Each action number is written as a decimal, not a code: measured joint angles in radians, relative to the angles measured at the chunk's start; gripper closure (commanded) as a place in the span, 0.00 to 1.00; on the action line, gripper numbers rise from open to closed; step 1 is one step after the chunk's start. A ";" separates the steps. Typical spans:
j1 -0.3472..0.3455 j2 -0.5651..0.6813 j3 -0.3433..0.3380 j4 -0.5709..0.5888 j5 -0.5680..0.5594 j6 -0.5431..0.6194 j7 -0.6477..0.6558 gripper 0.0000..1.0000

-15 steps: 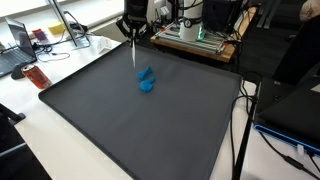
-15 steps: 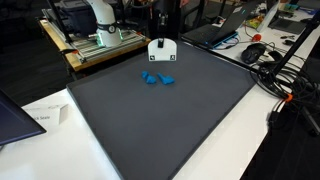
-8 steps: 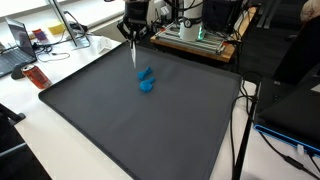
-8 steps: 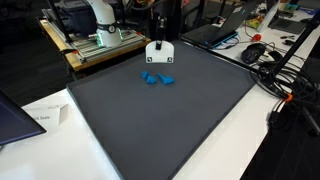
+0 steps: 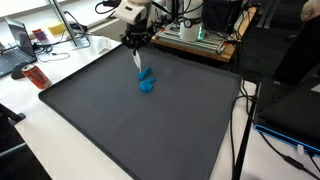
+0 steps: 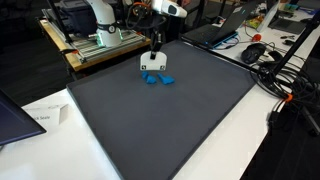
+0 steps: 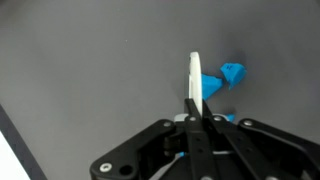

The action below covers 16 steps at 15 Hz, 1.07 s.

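Observation:
My gripper [image 5: 135, 42] [image 6: 156, 48] is shut on a thin white flat piece [image 5: 137, 60] [image 6: 152, 62] that hangs from the jaws just above the dark grey mat [image 5: 120, 125] [image 6: 170, 125]. In the wrist view I see the white piece [image 7: 194, 75] edge-on, sticking out past the closed gripper [image 7: 195, 118]. Small blue pieces [image 5: 146, 81] [image 6: 157, 78] lie on the mat right beside the white piece's lower edge. In the wrist view the blue pieces [image 7: 230, 74] sit just to its right. Whether they touch it I cannot tell.
A red can [image 5: 37, 75] and a laptop [image 5: 18, 50] stand beyond one side of the mat. A white device [image 5: 195, 35] [image 6: 105, 40] sits behind it. Papers [image 6: 45, 115] lie off a corner, and cables and a mouse [image 6: 257, 52] off another.
The arm has tilted and lowered. The white piece has come down toward the mat and closer to the blue pieces. The blue pieces have not moved.

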 measured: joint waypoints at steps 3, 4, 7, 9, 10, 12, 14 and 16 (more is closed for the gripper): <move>-0.011 0.024 0.000 0.001 0.000 0.000 -0.045 0.99; -0.013 0.031 0.000 0.002 0.000 0.001 -0.057 0.99; -0.018 0.050 0.000 0.002 0.000 0.004 -0.085 0.99; -0.019 0.061 0.000 0.003 0.000 0.008 -0.096 0.99; -0.019 0.067 0.000 0.003 0.000 0.010 -0.101 0.99; -0.019 0.078 0.000 0.003 0.000 0.014 -0.112 0.99; -0.021 0.088 0.000 0.004 0.001 0.019 -0.125 0.99; -0.023 0.098 0.000 0.004 0.002 0.025 -0.138 0.99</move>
